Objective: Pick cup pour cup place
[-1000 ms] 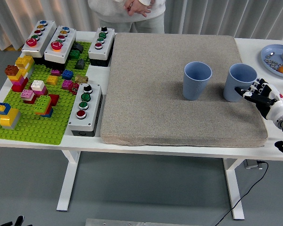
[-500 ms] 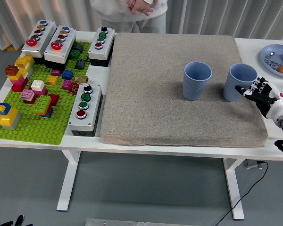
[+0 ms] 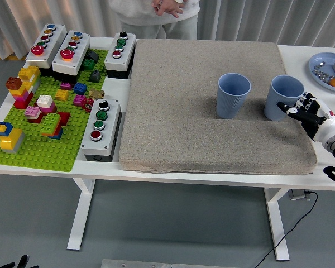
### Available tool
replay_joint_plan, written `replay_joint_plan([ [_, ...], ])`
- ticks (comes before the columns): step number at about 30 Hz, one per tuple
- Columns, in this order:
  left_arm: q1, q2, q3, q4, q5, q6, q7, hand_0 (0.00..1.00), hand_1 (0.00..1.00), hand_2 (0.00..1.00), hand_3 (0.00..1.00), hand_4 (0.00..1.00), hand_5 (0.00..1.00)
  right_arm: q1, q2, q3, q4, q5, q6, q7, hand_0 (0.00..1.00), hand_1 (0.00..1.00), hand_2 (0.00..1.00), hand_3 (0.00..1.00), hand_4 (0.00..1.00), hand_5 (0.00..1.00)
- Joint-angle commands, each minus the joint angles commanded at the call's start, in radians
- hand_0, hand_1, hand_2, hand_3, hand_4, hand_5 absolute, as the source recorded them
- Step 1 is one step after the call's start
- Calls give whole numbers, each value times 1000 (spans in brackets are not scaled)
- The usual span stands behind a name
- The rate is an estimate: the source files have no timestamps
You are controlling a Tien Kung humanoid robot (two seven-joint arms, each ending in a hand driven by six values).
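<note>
Black-and-white, the right hand [image 3: 308,109] reaches in with fingers spread, fingertips at the right cup's [image 3: 285,97] side, gripping nothing (contact is hard to judge). That cup stands upright on the grey mat [image 3: 184,106]; the left cup [image 3: 233,95] stands nearby, apart.

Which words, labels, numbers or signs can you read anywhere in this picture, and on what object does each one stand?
None can be read.
The two blue cups and the grey mat are plain.
The button boxes show coloured buttons only; any lettering is too small to see.
The building bricks show no print.
</note>
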Motion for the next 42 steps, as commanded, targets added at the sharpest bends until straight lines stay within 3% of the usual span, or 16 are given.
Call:
replay_joint_plan([
  [38, -1, 1, 11, 0, -7, -1, -2, 691, 710, 740, 655, 488, 998, 19, 14, -1, -31, 2, -16, 6, 939, 877, 920, 910, 811, 308],
  [39, -1, 1, 11, 0, -6, -1, -2, 690, 710, 740, 655, 488, 998, 19, 14, -1, -30, 4, -18, 8, 929, 815, 752, 792, 810, 300],
  [42, -1, 1, 10, 0, -6, -1, -2, 690, 710, 740, 655, 488, 998, 16, 14, 0, -27, 10, -24, 16, 929, 815, 752, 792, 810, 300],
])
